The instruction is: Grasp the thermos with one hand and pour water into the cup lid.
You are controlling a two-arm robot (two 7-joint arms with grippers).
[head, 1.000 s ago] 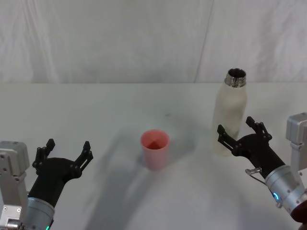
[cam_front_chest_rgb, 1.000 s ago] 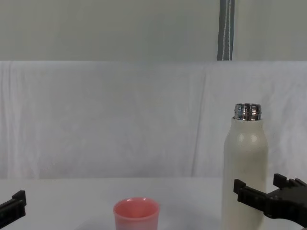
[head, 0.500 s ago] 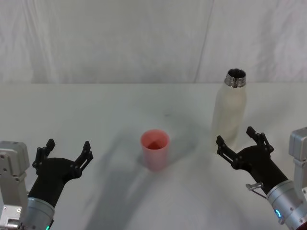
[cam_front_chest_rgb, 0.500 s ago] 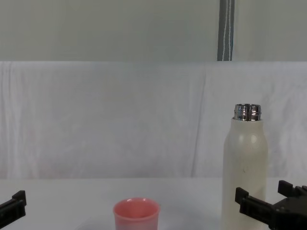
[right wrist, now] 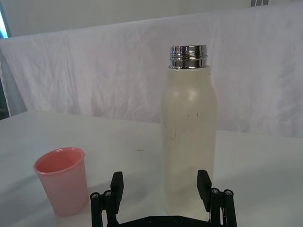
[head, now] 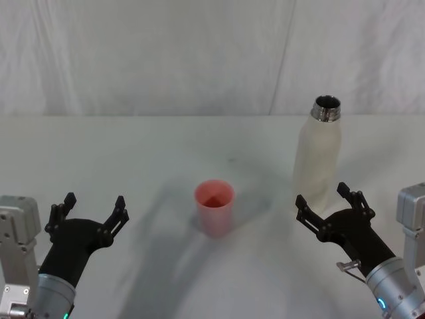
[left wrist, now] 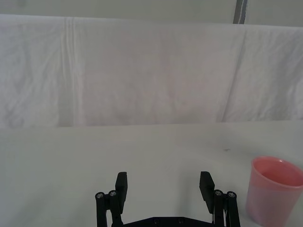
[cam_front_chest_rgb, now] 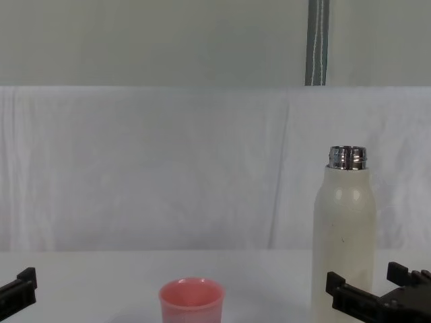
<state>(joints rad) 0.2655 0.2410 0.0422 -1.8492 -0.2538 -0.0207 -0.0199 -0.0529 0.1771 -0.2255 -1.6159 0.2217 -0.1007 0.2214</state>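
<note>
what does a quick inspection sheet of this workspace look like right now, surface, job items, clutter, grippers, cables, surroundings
surface: white table, a small dark speck near its middle
thermos: upright on the right, cap off, steel neck open
cup lid: pink, upright near the centre, apart from the thermos
clutter: nothing seen
right gripper: open, just in front of the thermos base, not touching it
left gripper: open, low at the table's near left, holding nothing
cables: a short thin dark one at the right gripper's wrist
surroundings: creased white cloth backdrop, a grey pole above it
</note>
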